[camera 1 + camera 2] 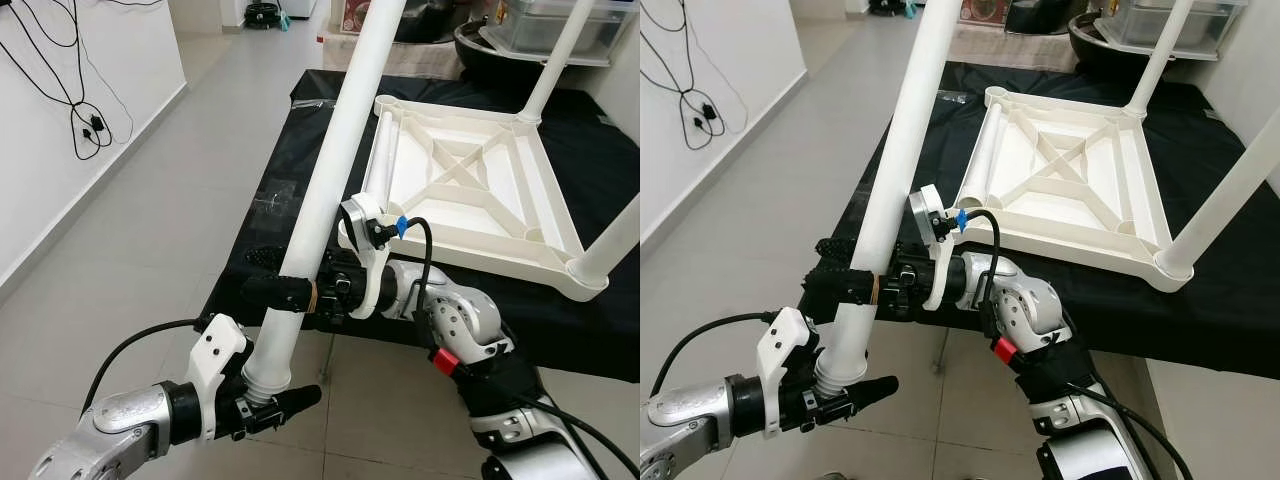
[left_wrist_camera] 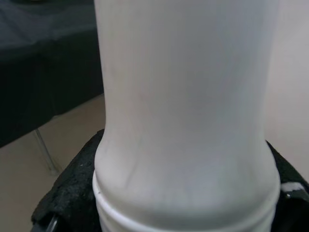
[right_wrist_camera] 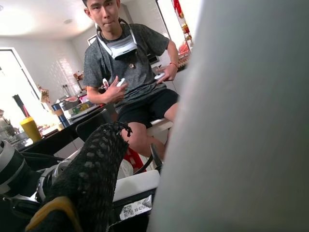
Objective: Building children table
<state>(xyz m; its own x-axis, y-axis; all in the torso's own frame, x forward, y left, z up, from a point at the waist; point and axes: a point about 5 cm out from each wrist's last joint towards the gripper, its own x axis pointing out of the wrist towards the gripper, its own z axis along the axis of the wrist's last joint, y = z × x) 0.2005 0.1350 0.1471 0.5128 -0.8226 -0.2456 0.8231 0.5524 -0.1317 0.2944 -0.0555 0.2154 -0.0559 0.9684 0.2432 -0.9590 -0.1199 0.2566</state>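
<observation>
A white children's table [image 1: 480, 255] lies upside down on a surface covered with black cloth [image 1: 272, 215]. Two white legs stand fitted in its corners, one at the far right [image 1: 560, 50] and one at the near right [image 1: 615, 245]. Another leg [image 1: 380, 150] lies along the table's left edge. A loose white leg [image 1: 330, 150] slants up over the cloth's near left corner. My left gripper [image 1: 268, 392] is shut on its ribbed lower end [image 2: 188, 121]. Higher up, my right gripper [image 1: 290, 290] is shut around the same leg, its black mesh finger [image 3: 91, 174] beside the leg [image 3: 241, 135].
Grey tiled floor [image 1: 150, 220] runs along the left, with a white wall and hanging black cables [image 1: 85, 120]. Plastic containers [image 1: 560, 25] stand behind the table. In the right wrist view a person [image 3: 130, 67] sits behind me wearing a headset and holding controllers.
</observation>
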